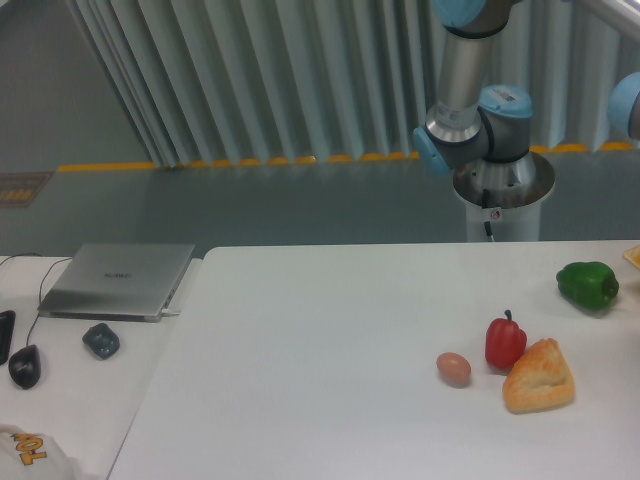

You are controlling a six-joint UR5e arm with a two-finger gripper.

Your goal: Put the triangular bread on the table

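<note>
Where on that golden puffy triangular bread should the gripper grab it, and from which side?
Probably from straight above, closing across the golden wedge-shaped triangular bread at its thick middle. It lies flat on the white table, and the red pepper sits close at its upper left, so keep the fingers off that edge. No gripper shows in view.

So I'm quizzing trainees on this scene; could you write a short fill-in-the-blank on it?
1. The golden-orange wedge-shaped triangular bread lies on the white rectangular table touching the ____ pepper.
2. The small brown egg sits to the ____ of the red pepper in the image.
3. The closed grey laptop rests on the adjoining ____.

Missing words: red; left; desk
</note>
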